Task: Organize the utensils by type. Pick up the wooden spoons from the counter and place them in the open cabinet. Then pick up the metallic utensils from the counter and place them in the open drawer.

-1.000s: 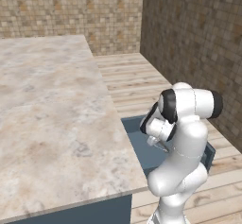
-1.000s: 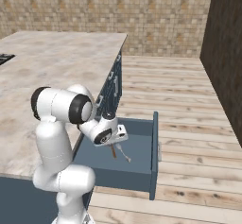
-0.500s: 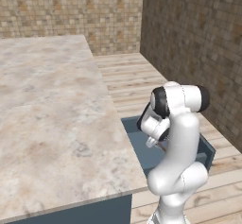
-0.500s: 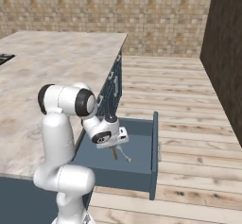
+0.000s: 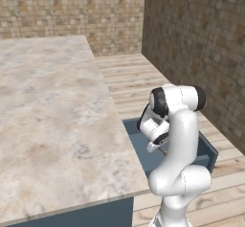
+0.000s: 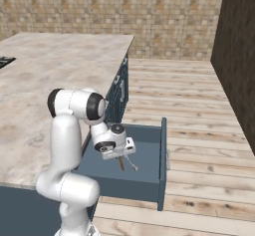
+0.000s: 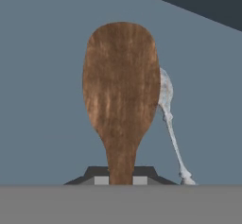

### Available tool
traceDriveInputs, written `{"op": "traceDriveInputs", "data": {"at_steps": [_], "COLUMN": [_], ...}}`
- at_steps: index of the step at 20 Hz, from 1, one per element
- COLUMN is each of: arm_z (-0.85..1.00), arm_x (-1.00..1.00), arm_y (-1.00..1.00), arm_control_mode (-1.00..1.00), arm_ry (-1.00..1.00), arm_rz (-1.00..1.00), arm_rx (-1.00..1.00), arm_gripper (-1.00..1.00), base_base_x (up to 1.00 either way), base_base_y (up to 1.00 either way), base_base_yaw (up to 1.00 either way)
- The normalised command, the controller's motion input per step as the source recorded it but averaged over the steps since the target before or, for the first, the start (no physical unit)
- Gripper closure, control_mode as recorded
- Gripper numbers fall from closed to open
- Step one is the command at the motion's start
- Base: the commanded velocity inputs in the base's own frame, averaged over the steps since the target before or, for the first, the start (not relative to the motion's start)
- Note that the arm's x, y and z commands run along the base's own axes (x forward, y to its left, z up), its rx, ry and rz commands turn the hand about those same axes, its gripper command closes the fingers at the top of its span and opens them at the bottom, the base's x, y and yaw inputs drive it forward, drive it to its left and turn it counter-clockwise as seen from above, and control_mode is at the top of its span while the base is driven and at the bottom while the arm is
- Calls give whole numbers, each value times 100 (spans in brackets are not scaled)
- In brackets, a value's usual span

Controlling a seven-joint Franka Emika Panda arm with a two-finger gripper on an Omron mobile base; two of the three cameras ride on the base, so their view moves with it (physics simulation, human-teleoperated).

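Drawer [image 6: 162, 165] pulled open below the worktop's edge, gripper [image 6: 121, 161] above its floor, clenched on the dark reddish-brown spoon [image 7: 121, 93]. Metal spoon [image 7: 168, 119] lies beneath; a high release risks the brown spoon striking it or bouncing.

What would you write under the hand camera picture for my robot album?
End effector shut on short dark reddish-brown spoon above the plain dark blue-grey drawer's flat bottom, where a slim silver-grey metal spoon lies.
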Motion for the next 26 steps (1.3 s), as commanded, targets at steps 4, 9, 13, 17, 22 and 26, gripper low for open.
{"op": "traceDriveInputs", "data": {"at_steps": [4, 9, 13, 17, 22, 26], "arm_z": [-27, -26, -24, -16, -11, -8], "arm_x": [17, 15, 13, 9, 24, 33], "arm_y": [0, 0, 0, 0, 0, 0], "arm_control_mode": [-100, -100, -100, -100, -100, -100], "arm_ry": [0, 0, 0, 0, 0, 0], "arm_rz": [0, 0, 0, 0, 1, 2], "arm_rx": [0, 0, 0, 0, 0, 0], "arm_gripper": [100, 100, 100, 100, 100, 100], "base_base_x": [0, 0, 0, 0, 0, 0], "base_base_y": [0, 0, 0, 0, 0, 0], "base_base_yaw": [0, 0, 0, 0, 0, 0]}}
